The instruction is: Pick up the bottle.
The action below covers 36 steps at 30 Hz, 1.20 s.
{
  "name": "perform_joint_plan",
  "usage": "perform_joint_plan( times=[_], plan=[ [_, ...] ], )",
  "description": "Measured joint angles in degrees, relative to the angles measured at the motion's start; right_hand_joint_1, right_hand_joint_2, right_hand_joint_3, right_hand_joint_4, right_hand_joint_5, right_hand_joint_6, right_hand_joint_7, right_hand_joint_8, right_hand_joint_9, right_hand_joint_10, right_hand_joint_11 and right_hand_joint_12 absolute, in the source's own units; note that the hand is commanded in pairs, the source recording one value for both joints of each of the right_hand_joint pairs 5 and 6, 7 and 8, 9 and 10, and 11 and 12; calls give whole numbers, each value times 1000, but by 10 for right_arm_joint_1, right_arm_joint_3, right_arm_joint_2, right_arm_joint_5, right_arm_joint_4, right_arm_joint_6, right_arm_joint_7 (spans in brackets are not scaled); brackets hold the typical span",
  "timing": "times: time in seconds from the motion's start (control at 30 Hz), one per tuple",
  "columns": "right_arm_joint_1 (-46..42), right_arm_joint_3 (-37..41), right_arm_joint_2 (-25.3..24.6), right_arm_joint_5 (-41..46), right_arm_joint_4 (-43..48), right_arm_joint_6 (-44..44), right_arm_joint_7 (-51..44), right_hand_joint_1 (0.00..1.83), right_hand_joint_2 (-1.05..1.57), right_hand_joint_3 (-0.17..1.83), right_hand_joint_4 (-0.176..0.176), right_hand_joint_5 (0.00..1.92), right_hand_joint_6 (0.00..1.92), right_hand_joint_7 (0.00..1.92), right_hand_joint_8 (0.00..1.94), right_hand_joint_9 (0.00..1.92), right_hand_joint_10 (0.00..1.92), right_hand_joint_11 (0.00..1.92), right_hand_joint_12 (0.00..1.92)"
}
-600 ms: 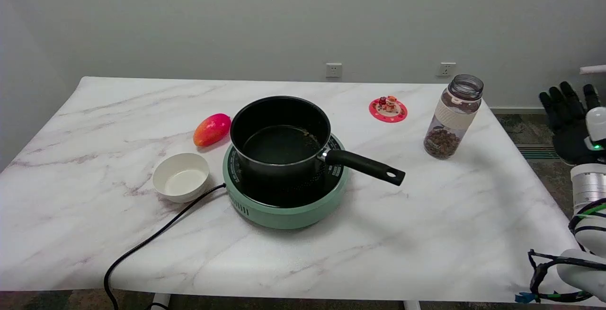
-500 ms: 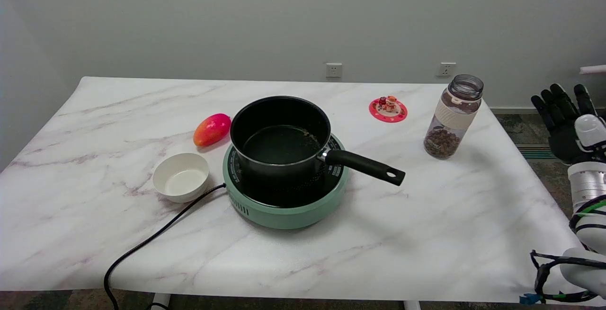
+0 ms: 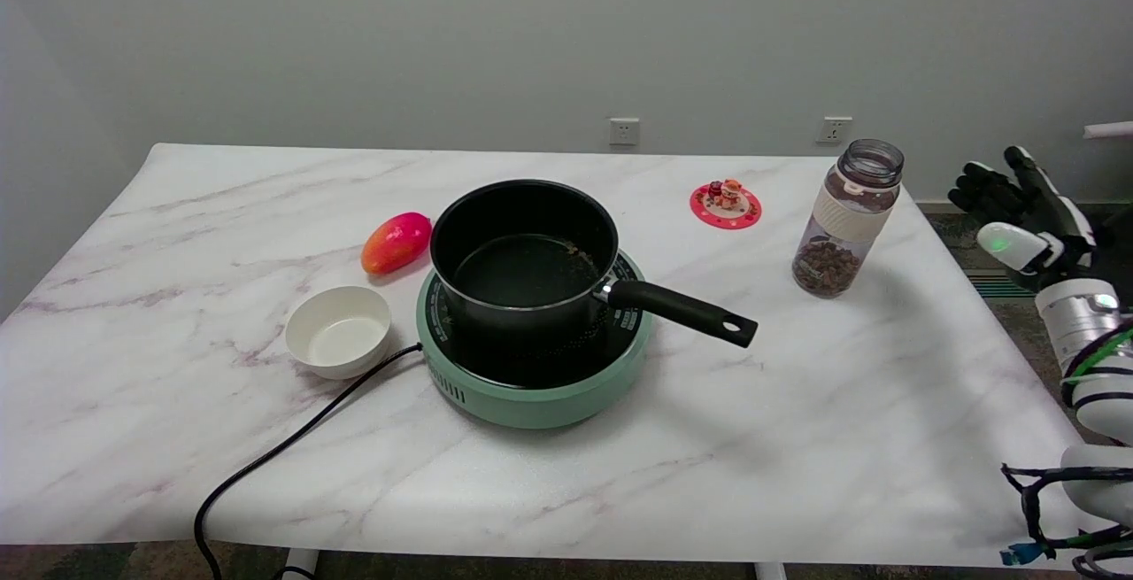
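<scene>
The bottle (image 3: pixel 848 218) stands upright at the table's far right; it is clear, has a white band and no lid, and brown pieces fill its lower part. My right hand (image 3: pixel 1020 221) hovers beyond the table's right edge, a good way right of the bottle and about level with it. Its fingers are spread and point left toward the bottle, holding nothing.
A black saucepan (image 3: pixel 524 254) sits on a green hotplate (image 3: pixel 534 382) mid-table, its handle (image 3: pixel 682 312) pointing right toward the bottle. A red coaster with small figures (image 3: pixel 726 204) lies left of the bottle. A mango (image 3: pixel 395 243), a white bowl (image 3: pixel 338 330) and a black cord (image 3: pixel 283 447) are on the left.
My right hand has moved left toward the bottle and turned, its fingers now pointing left rather than up. The bottle and the other things have stayed put.
</scene>
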Motion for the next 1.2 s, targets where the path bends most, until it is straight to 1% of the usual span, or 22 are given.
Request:
perform_joint_plan(
  times=[0.17,0.33,0.5,0.73,1.2],
  plan=[
    [25,-17,4,-40,-10,-9,-25,1233,-913,1169,0,81,81,389,389,360,360,328,328],
    [49,-42,8,-66,-19,-19,-40,1219,-1019,1149,0,77,77,381,381,334,334,276,276],
    [67,-66,11,-81,-25,-30,-50,1218,-1039,1113,0,81,81,387,387,329,329,257,257],
    [89,-95,11,-97,-31,-44,-59,1203,-1021,1090,0,158,158,436,436,345,345,256,256],
    [128,-125,-8,-109,-38,-57,-67,1207,-1017,1064,0,200,200,469,469,365,365,278,278]
  ],
)
